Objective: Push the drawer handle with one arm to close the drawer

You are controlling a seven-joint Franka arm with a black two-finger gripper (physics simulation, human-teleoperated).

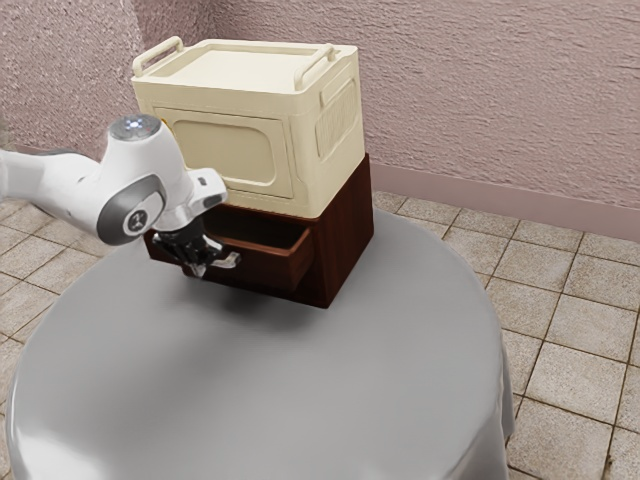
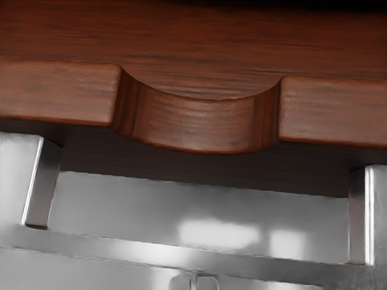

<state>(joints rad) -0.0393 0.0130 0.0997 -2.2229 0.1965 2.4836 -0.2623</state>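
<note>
Just outside the open drawer (image 1: 272,267), near its metal handle (image 1: 230,261), is the end effector (image 1: 199,271), aimed downward with its two tips pressed together; whether it touches the handle I cannot tell. The drawer sticks partway out of the dark wooden cabinet (image 1: 345,235), and its front has a curved notch (image 2: 193,124) in the top edge. Above the drawer, a cream box (image 1: 225,155) sits on the cabinet; below the drawer spreads the grey counter (image 1: 260,390).

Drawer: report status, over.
Hand at the handle. Drawer partly open, jutting from the cabinet. No obstruction seen in its path.
</note>
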